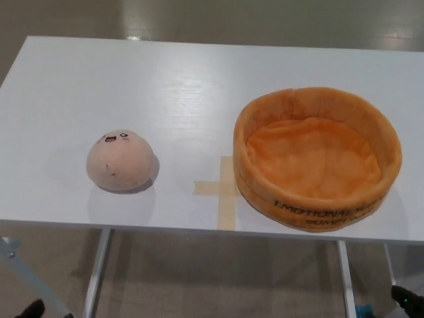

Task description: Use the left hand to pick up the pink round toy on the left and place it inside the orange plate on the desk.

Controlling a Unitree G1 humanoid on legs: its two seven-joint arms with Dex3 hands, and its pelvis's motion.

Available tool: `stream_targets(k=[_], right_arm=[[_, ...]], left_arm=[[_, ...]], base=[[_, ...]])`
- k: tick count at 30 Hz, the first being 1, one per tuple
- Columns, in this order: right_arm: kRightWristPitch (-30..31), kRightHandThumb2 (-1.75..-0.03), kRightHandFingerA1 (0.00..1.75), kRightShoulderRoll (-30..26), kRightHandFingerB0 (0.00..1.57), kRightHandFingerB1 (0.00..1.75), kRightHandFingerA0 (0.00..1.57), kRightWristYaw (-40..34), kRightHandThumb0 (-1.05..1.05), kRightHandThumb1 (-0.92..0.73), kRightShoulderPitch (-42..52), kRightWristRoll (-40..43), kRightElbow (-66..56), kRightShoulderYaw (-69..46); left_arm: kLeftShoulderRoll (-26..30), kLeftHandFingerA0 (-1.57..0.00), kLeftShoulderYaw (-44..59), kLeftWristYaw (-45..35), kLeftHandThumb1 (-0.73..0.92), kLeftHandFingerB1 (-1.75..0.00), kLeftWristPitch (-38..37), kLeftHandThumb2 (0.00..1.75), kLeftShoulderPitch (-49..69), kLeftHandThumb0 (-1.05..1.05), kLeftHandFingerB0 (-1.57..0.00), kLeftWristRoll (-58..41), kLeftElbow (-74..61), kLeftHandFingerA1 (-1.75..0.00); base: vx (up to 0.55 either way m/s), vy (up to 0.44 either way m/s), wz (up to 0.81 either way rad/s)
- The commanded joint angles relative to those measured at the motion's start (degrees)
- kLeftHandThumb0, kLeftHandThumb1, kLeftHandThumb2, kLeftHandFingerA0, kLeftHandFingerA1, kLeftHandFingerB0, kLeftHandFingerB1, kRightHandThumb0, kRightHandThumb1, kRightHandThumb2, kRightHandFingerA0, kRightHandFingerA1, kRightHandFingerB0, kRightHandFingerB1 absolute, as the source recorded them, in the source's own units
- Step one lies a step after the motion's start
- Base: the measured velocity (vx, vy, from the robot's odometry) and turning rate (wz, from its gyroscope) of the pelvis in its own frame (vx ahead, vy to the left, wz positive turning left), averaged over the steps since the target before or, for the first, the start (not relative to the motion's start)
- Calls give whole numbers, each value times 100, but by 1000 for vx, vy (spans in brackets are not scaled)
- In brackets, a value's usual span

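The pink round toy (120, 161), with a small face on its top, sits on the left part of the white desk (165, 86). The orange plush plate (317, 159) stands on the right part, round, with a raised rim and nothing inside. Only a small black bit of my left hand (32, 309) shows at the bottom left corner, below the desk's front edge and well short of the toy. A black bit of my right hand (407, 299) shows at the bottom right corner, also below the desk.
A cross of tan tape (224, 189) is stuck to the desk between toy and plate. The desk's front edge runs just below them, with white legs (98, 271) underneath. A grey slanted bar (26, 275) shows at the lower left.
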Motion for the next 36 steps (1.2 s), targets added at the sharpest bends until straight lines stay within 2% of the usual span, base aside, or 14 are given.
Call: stream_targets(k=[1,5,6,7,8,9,14,15,18,22,24,27,32,36], right_arm=[[-554,-89,80,32,18,57,21,-339,-12,-48,-5,149,183,-96],[-606,-88,79,38,18,58,17,-329,-11,-50,-28,181,256,-110],[-612,-90,85,33,18,56,14,-327,-13,-47,-30,178,266,-108],[-646,-101,66,31,13,57,21,-283,-14,-39,-11,196,276,-121],[-676,-101,66,36,13,57,21,-235,-14,-39,12,222,277,-138],[-665,-91,84,31,17,55,14,-246,-15,-47,16,214,286,-133],[-661,-89,78,-12,16,55,22,-343,-13,-48,56,136,315,-62],[-674,-91,86,-22,20,56,19,-368,-13,-45,51,128,321,-54],[-670,-89,86,-45,20,55,18,-398,-13,-47,38,129,317,-36],[-731,-87,84,-68,18,56,23,-436,-11,-49,33,94,314,21],[-680,-89,88,-79,19,54,17,-341,-14,-48,2,151,314,1],[-693,-88,88,-86,20,55,20,-396,-17,-47,-12,102,333,39],[-676,-88,83,-91,19,54,18,-339,-15,-49,-13,105,326,56],[-647,-89,85,-112,20,55,18,-333,-14,-47,-38,119,319,48]], left_arm=[[-49,-19,109,-34,64,-30,-523,59,0,0,-27,-276,167,-32],[-32,-16,162,-172,64,-30,-562,59,-14,1,-26,-386,244,-32],[-25,-15,158,-191,64,-29,-575,59,-9,1,-25,-388,251,-32],[-10,-14,156,-277,63,-29,-587,59,30,-1,-24,-408,247,-32],[-5,-14,170,-370,63,-29,-586,59,66,-1,-24,-452,238,-32],[6,-12,171,-431,63,-29,-603,59,80,0,-23,-471,253,-32],[198,-9,-4,-652,62,-28,-646,58,241,-1,-19,-320,264,-30],[237,-13,-56,-689,61,-28,-640,58,275,-2,-22,-289,229,-33],[356,-13,-220,-900,61,-29,-596,58,384,-3,-21,-254,88,-32],[659,-16,-686,-1613,53,-29,-673,59,861,-13,-19,-133,-736,-34],[803,-14,-949,-1981,55,-28,-723,58,1255,-17,-17,-134,-1467,-33],[1032,-16,-1196,-2476,49,-30,-482,59,1695,-23,-19,-326,-2403,-34],[1402,-18,-1434,-3137,49,-30,-40,57,2281,-19,-22,-718,-3684,-34],[1975,-19,-1515,-4158,52,-30,-23,59,2714,-21,-21,-1256,-4585,-35]], base=[[0,0,0],[0,0,0],[0,0,0],[0,0,0],[0,0,0],[0,0,0],[0,0,0],[0,0,0],[0,0,0],[0,0,0],[0,0,0],[0,0,0],[0,0,0],[0,0,0]])
